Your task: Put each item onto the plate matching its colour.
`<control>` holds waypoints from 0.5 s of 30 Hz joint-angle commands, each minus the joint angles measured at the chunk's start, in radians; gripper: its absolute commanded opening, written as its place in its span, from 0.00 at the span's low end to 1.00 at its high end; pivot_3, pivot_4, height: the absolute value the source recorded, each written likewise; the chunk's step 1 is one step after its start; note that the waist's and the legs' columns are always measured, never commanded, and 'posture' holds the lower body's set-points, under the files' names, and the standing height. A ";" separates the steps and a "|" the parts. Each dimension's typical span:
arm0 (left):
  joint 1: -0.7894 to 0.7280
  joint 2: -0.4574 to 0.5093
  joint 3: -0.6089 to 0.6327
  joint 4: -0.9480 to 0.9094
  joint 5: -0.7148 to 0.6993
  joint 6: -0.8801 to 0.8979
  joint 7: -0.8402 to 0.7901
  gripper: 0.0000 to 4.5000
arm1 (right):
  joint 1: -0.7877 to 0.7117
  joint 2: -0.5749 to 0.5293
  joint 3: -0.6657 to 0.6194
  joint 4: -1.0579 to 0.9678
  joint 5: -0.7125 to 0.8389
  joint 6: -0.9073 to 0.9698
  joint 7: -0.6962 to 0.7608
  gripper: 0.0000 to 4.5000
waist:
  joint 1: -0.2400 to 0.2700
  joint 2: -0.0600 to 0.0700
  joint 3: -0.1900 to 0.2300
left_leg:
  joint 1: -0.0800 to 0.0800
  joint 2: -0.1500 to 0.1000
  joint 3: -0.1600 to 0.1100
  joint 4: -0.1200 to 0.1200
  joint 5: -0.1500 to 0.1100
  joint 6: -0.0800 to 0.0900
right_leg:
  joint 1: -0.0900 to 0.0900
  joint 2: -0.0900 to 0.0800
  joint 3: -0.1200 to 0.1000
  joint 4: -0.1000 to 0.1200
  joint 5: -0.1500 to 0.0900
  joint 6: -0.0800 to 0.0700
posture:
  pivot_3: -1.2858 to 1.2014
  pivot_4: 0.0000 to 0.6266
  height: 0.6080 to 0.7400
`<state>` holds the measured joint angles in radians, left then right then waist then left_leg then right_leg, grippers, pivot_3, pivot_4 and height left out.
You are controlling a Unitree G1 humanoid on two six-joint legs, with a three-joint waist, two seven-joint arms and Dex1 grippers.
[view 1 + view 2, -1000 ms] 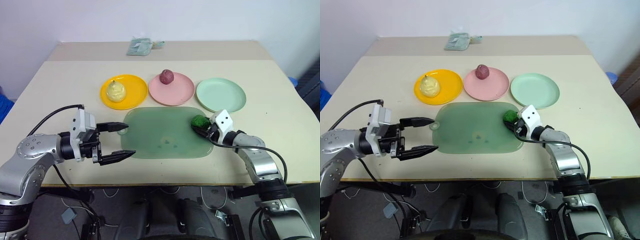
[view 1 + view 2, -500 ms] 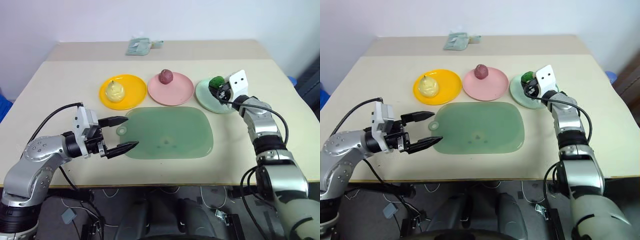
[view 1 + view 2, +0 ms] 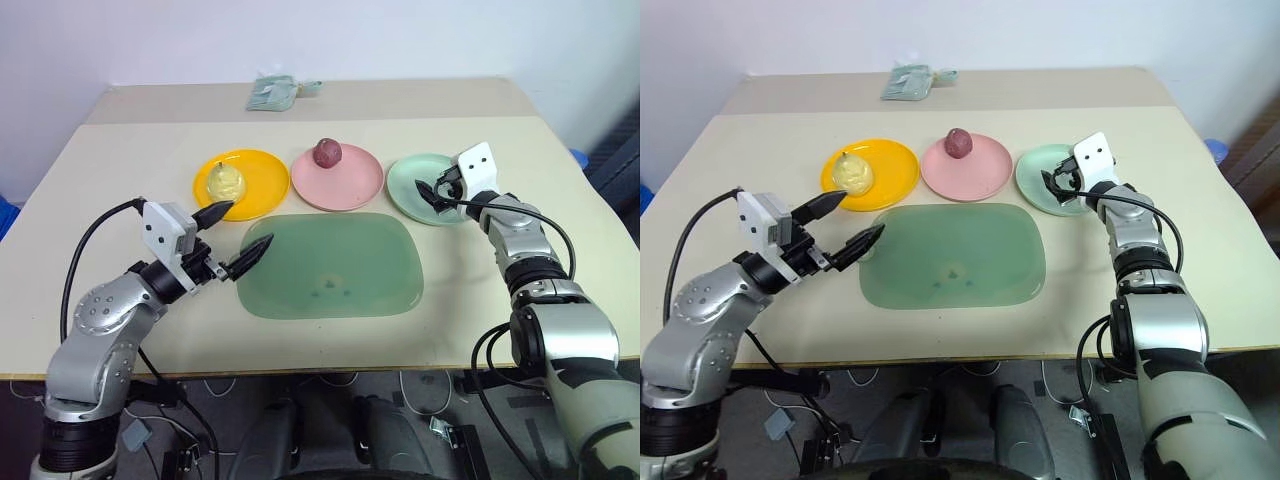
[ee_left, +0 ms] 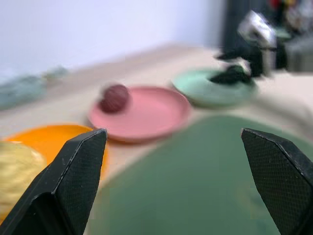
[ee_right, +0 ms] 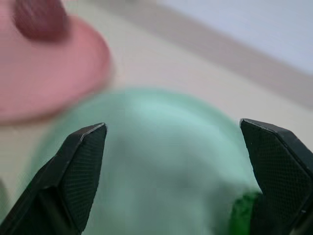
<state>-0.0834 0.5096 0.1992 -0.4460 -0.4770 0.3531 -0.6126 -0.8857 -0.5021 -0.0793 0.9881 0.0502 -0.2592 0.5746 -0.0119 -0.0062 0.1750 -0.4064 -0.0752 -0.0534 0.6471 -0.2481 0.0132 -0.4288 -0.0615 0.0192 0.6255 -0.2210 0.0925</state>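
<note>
Green ball (image 5: 243, 213): on the mint plate (image 3: 405, 192), just beside one finger of the right gripper (image 3: 437, 189), whose jaws stand wide apart, holding nothing.
Step in hand: release of the last item, judged done or nearly so.
Next move: lift the gripper clear of the mint plate without nudging the ball.
Purple ball (image 3: 329, 152): on the pink plate (image 3: 350, 185), beside the mint plate.
Yellow ball (image 3: 227, 181): on the orange plate (image 3: 262, 172), left of the pink one.
Left gripper (image 3: 238, 236): open, empty, well apart from the mint plate.

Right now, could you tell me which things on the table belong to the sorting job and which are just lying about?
Job: pale yellow item, maroon ball, dark green ball; orange-yellow plate, pink plate, mint plate.
Lying about: translucent green board, pale green bundle at the far edge.
</note>
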 commanded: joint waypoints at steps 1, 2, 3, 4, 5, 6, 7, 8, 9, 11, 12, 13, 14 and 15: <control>0.069 0.009 -0.012 0.003 0.065 -0.050 0.006 1.00 | 0.209 -0.008 -0.030 -0.459 0.133 0.135 0.088 0.98 | 0.001 0.000 0.000 | 0.000 0.000 0.000 0.000 0.000 0.000 | 0.000 0.000 0.000 0.000 0.000 0.000 | 0.52 0.24 1.00; 0.088 0.003 -0.011 0.000 0.066 -0.049 0.012 1.00 | 0.287 -0.015 -0.031 -0.600 0.167 0.195 0.102 0.98 | 0.003 0.000 0.000 | 0.000 0.000 0.000 0.000 0.000 0.001 | 0.000 0.000 0.000 0.000 0.000 0.000 | 0.52 0.24 1.00; 0.100 -0.005 -0.009 -0.005 0.062 -0.044 0.020 1.00 | 0.352 -0.026 -0.035 -0.714 0.194 0.253 0.110 0.98 | 0.005 0.000 0.000 | -0.001 0.000 -0.001 0.000 0.000 0.001 | 0.000 0.000 0.000 0.000 0.000 0.000 | 0.52 0.24 1.00; 0.116 -0.007 -0.007 -0.011 0.066 -0.052 0.023 1.00 | 0.422 -0.038 -0.043 -0.829 0.219 0.311 0.111 0.98 | 0.005 0.000 0.000 | -0.001 0.000 -0.001 0.000 -0.001 0.001 | -0.001 -0.001 0.000 0.000 0.000 0.000 | 0.52 0.24 1.00; 0.128 -0.009 -0.006 -0.017 0.069 -0.060 0.025 1.00 | 0.479 -0.047 -0.052 -0.920 0.241 0.361 0.108 0.98 | 0.005 0.001 0.000 | -0.001 0.000 -0.001 0.001 -0.001 0.001 | -0.001 -0.001 0.000 0.000 0.000 0.000 | 0.52 0.24 1.00; 0.143 -0.010 -0.001 -0.024 0.068 -0.065 0.024 1.00 | 0.540 -0.055 -0.066 -1.011 0.267 0.414 0.101 0.98 | 0.007 0.001 0.000 | -0.001 0.000 -0.001 0.001 -0.001 0.001 | -0.001 -0.001 0.000 0.000 0.000 0.000 | 0.52 0.24 1.00; 0.158 -0.011 0.005 -0.030 0.066 -0.073 0.022 1.00 | 0.597 -0.063 -0.079 -1.091 0.290 0.462 0.092 0.98 | 0.007 0.001 0.000 | -0.001 0.000 -0.001 0.002 -0.001 0.001 | 0.000 -0.001 0.000 0.001 0.000 0.000 | 0.52 0.24 1.00; 0.171 -0.013 0.008 -0.035 0.067 -0.081 0.021 1.00 | 0.646 -0.070 -0.093 -1.151 0.306 0.496 0.083 0.98 | 0.007 0.001 0.000 | 0.000 0.000 -0.001 0.002 -0.001 0.001 | 0.000 -0.001 0.001 0.001 -0.001 -0.001 | 0.52 0.24 1.00; 0.183 -0.014 0.008 -0.040 0.070 -0.088 0.024 1.00 | 0.686 -0.077 -0.108 -1.192 0.317 0.521 0.077 0.98 | 0.007 0.001 0.000 | 0.000 0.000 -0.001 0.002 -0.001 0.001 | 0.000 -0.001 0.001 0.001 -0.002 -0.003 | 0.52 0.24 1.00; 0.206 -0.012 0.007 -0.046 0.079 -0.108 0.022 1.00 | 0.757 -0.091 -0.140 -1.250 0.333 0.554 0.071 0.98 | 0.006 0.001 0.000 | 0.000 0.001 -0.001 0.002 -0.001 0.001 | 0.000 -0.001 0.001 0.001 -0.002 -0.003 | 0.52 0.24 1.00; 0.213 -0.011 0.011 -0.046 0.078 -0.114 0.020 1.00 | 0.791 -0.096 -0.155 -1.272 0.337 0.564 0.072 0.98 | 0.006 0.001 0.000 | 0.000 0.001 -0.001 0.002 -0.001 0.001 | 0.001 -0.001 0.001 0.001 -0.002 -0.003 | 0.52 0.24 1.00; 0.216 -0.011 0.012 -0.046 0.078 -0.117 0.022 1.00 | 0.817 -0.102 -0.168 -1.286 0.342 0.572 0.075 0.98 | 0.007 0.001 0.000 | 0.000 0.001 -0.001 0.002 -0.001 0.001 | 0.001 -0.001 0.000 0.000 -0.002 -0.003 | 0.52 0.24 1.00; 0.216 -0.009 0.015 -0.040 0.078 -0.123 0.021 1.00 | 0.841 -0.105 -0.181 -1.299 0.348 0.580 0.074 0.98 | 0.008 0.001 0.000 | 0.000 0.001 0.000 0.002 -0.001 0.001 | 0.001 -0.001 0.000 0.000 -0.002 -0.003 | 0.52 0.24 1.00; 0.214 -0.008 0.015 -0.036 0.080 -0.126 0.022 1.00 | 0.855 -0.108 -0.192 -1.304 0.354 0.586 0.076 0.98 | 0.010 0.001 0.000 | 0.000 0.001 0.000 0.002 -0.001 0.001 | 0.001 -0.001 0.000 0.000 -0.002 -0.003 | 0.52 0.24 1.00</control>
<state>0.1329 0.4961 0.1885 -0.4538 -0.4021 0.2541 -0.5910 -0.0367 -0.5945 -0.2269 -0.2634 0.3781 0.3226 0.6527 -0.0015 -0.0056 0.1746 -0.4065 -0.0743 -0.0537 0.6489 -0.2488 0.0140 -0.4282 -0.0623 0.0197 0.6253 -0.2232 0.0891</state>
